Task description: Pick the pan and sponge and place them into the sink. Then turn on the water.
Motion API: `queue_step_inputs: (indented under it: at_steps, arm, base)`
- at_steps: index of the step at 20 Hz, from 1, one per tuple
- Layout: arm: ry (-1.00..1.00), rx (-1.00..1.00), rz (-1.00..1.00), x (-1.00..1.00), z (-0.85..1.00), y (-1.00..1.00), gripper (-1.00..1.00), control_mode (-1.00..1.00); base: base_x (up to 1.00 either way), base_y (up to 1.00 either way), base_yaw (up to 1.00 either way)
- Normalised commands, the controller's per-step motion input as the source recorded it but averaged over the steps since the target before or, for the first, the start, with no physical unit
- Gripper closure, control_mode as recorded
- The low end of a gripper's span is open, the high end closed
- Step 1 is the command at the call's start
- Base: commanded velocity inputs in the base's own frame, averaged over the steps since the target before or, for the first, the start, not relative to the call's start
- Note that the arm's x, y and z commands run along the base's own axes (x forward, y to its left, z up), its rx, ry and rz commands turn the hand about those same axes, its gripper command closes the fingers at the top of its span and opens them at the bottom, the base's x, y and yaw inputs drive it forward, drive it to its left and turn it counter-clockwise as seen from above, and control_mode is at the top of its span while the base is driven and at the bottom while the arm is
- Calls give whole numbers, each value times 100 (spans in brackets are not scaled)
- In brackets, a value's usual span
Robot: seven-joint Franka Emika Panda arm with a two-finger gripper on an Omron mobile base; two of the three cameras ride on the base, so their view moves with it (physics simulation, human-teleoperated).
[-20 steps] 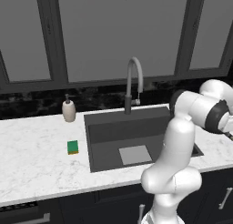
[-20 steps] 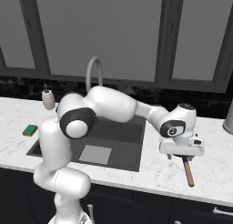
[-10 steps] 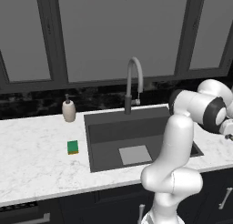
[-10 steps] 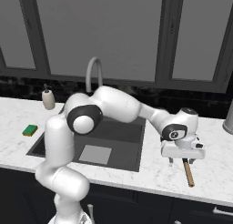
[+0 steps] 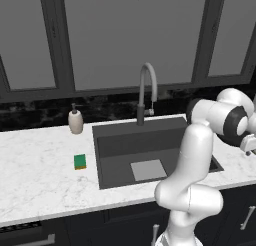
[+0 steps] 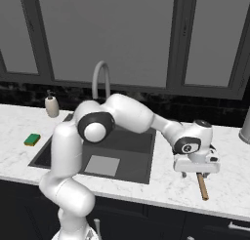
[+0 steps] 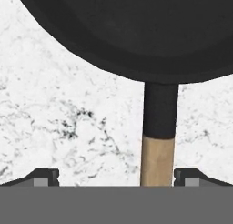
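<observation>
We hover our wide-open gripper (image 7: 116,177) over the round matte black pan (image 7: 132,32), astride its wooden handle (image 7: 157,161); next, descend and close.

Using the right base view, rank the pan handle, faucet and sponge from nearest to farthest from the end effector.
1. Pan handle: on the counter right of the sink, directly under the open end effector.
2. Faucet: behind the sink, to the left.
3. Sponge: far left, on the counter beyond the sink.
</observation>
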Motion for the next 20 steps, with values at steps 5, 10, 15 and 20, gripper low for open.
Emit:
queue_step_inputs:
  at_steps: [5, 10, 15, 20]
  arm:
    - [0, 0, 2, 7, -15, -3, -100, -100]
    - [0, 0, 2, 4, -11, -4, -100, -100]
    - [0, 0, 1, 0, -7, -1, 100, -100]
    - [0, 0, 0, 0, -3, 0, 100, -100]
  base:
    - [0, 0, 0]
    - [0, 0, 0]
    - [0, 0, 0]
    - [0, 0, 0]
